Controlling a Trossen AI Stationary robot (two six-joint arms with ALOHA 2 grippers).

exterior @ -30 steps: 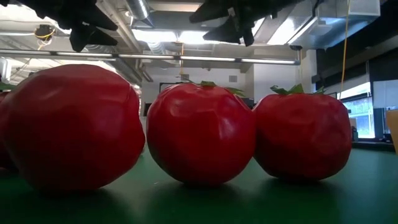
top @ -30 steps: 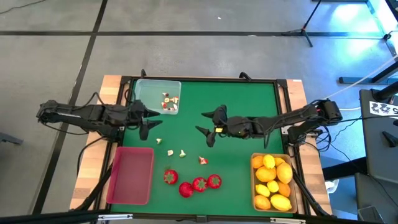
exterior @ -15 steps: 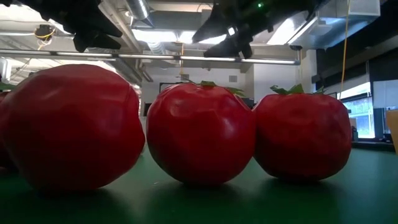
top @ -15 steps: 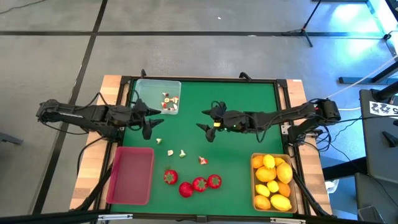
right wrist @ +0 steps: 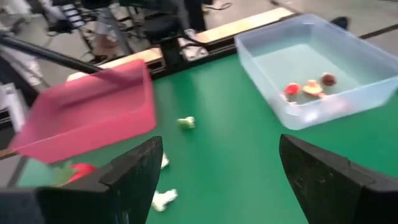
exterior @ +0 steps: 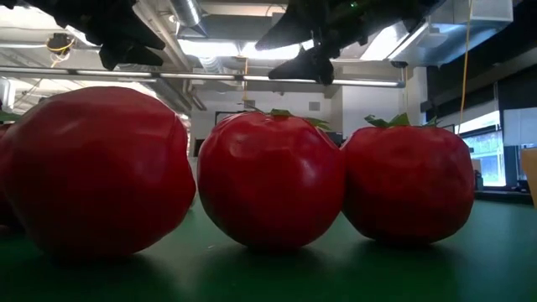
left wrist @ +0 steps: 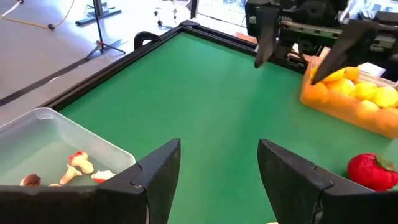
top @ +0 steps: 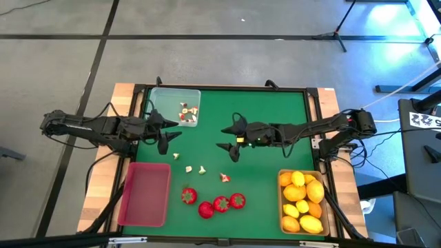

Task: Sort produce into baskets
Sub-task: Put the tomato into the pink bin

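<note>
1. Four tomatoes (top: 213, 202), red with green tops, lie in a loose row on the desk (top: 269, 110), below and between the two end effectors in the high view and well apart from both. Judged light and rigid, glossy and rounded; likely to roll or slip. Best taken across the widest part of the body, not by the leafy top.
2. Four small bits, one white-and-red, the others whitish or pale green, lie loose on the green between the end effectors and the tomatoes; the nearest sits just beside the left end effector (top: 160, 135). Judged very light and irregular, easily nudged aside; a low, centred pinch would suit.
3. More such bits rest in the clear basket (top: 160, 101), just beyond the left end effector.
4. Lemons and oranges fill the tan basket (top: 282, 207), well below the right end effector (top: 233, 139). Judged light, stiff and smooth.
5. Red basket (top: 145, 194), below the left end effector, holds nothing visible.
6. Left end effector: fingers spread, nothing between them, hanging over the green.
7. Right end effector: fingers wide apart, holding nothing, above the middle of the desk.
8. Hard to make out: the low view is almost filled by three tomatoes, which hide the loose bits and all baskets but a sliver at the edge. The right wrist view is blurred, so the loose bits show only as pale shapes. Each end effector hangs well above the desk.
</note>
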